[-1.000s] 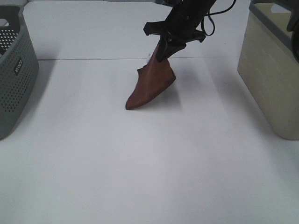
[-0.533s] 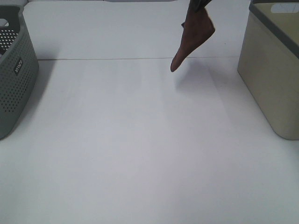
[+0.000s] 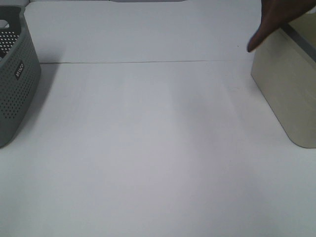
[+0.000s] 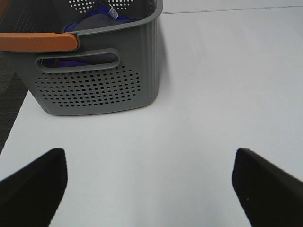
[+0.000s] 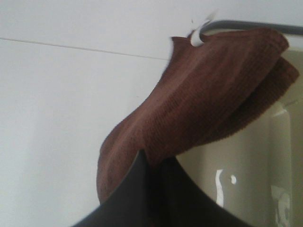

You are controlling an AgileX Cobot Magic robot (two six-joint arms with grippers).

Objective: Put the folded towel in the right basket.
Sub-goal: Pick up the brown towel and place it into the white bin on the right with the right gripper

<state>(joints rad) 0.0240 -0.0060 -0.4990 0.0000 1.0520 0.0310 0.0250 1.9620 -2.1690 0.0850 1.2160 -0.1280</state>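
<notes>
Brown towel (image 3: 269, 22) hangs long axis down from right hand (image 5: 152, 166), which is pinched shut on one edge. It's at the inner rim of right basket (image 3: 284, 94), low tip outside the wall. Opening lies just beyond, to the right; no obstacle seen. Left hand (image 4: 149, 187) is wide open and empty over the counter (image 3: 148, 148), by grey basket (image 4: 94, 80), well apart.

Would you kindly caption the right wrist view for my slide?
Right gripper holds the brown towel in front of the beige basket.
</notes>
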